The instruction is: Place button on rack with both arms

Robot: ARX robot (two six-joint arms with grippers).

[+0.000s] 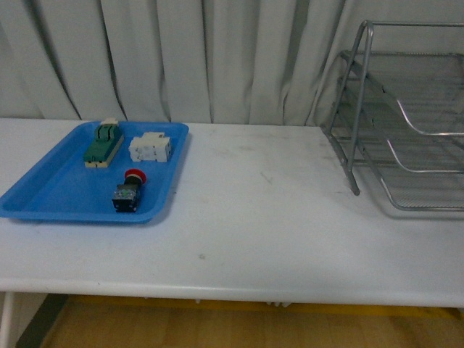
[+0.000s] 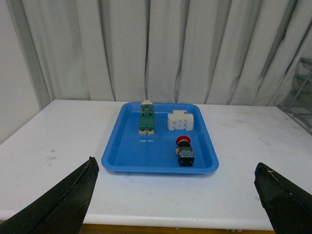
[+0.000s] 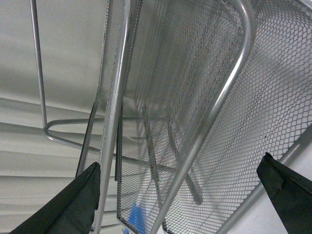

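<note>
Left claw [image 2: 175, 164] and right claw [image 3: 178, 162]: black wedge-shaped fingers [image 2: 63, 207].

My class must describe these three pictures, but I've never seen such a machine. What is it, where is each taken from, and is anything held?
A robot with two arms, each ending in a two-fingered hand. The front view looks from its body over a white table: a blue tray holds the red-capped button, a green-and-cream block and a white block; the rack stands at the right. The others come from wrist cameras. The left hand, open, faces the tray; the right hand, open, faces the rack's mesh. Nothing is held.
</note>
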